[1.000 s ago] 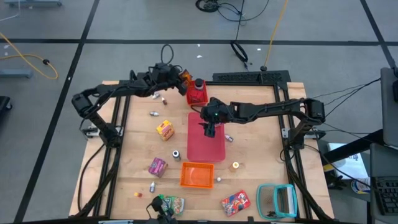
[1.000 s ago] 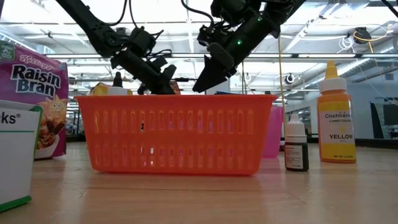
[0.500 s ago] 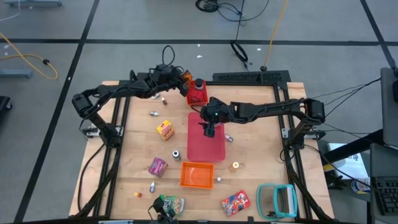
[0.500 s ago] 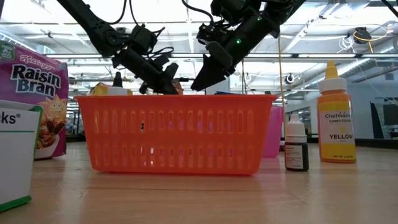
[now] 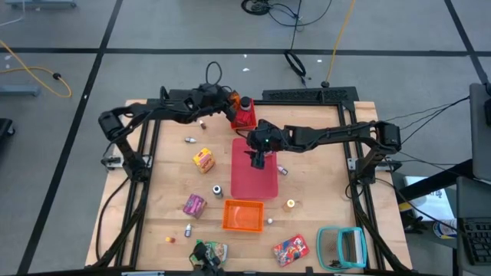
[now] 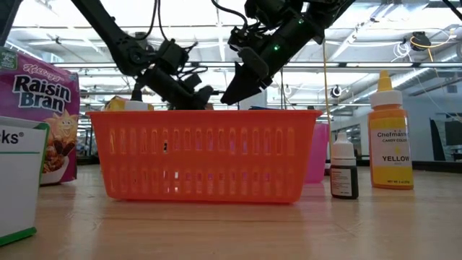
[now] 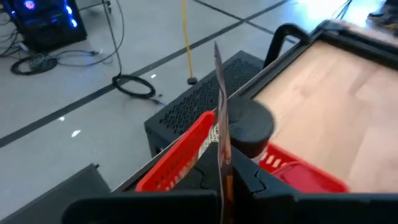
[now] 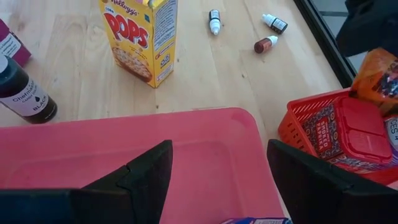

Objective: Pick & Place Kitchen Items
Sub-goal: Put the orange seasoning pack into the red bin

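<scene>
Wooden worktop (image 5: pixel 165 165) strewn with small groceries, two dark arms meeting at its far side

Left gripper (image 5: pixel 230 102) over red basket (image 5: pixel 244 116), jaws clamped on thin orange snack packet (image 7: pixel 221 118); right gripper (image 8: pixel 214 171) above flat pink-red lid (image 8: pixel 124 149), jaws spread wide, holding nothing; yellow Corn Pops carton (image 8: pixel 144 35) upright just beside lid

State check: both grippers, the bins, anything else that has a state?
left gripper, shut on orange packet, above red bin
right gripper, open, empty, over pink tray
red bin, holds a red-lidded container, lid on
orange basket, looks empty
Pops carton, upright on table
dark bottle, upright
</scene>
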Tool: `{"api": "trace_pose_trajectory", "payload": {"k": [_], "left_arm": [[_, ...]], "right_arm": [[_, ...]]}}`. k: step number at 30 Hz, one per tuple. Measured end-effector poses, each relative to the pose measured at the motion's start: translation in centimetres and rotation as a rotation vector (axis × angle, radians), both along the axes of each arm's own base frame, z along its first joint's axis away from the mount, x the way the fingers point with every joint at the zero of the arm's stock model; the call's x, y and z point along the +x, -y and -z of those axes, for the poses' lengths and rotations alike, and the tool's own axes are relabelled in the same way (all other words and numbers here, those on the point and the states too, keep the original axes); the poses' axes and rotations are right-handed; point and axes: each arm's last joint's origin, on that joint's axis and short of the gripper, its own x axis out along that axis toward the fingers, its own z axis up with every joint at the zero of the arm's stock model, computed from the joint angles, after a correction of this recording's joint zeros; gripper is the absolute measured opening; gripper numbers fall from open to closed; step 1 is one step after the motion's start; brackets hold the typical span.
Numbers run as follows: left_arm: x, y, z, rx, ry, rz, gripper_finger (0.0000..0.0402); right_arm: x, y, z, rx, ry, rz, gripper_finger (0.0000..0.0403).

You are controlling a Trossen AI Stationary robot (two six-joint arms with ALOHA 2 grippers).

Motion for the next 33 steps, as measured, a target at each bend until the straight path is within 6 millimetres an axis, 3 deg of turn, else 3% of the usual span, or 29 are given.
{"api": "trace_pose_trajectory", "payload": {"k": [14,21,25,33], "left_arm": [[1.4,0.1,3.0,-0.034,-0.015,0.027,0.0],[1.5,0.1,2.9,-0.033,0.004,0.022,0.0013],[1.7,0.1,2.6,-0.02,0.028,0.024,0.0039],[2.0,0.4,2.4,-0.015,0.057,0.028,0.014]], "right_arm": [[0.1,-0.1,-0.2,-0.008,0.02,-0.006,0.0254],[0.1,-0.1,-0.2,-0.008,0.02,-0.006,0.0254],[0.1,-0.1,-0.2,-0.008,0.02,-0.006,0.0254],[0.1,-0.1,-0.2,-0.008,0.02,-0.006,0.0254]]}}
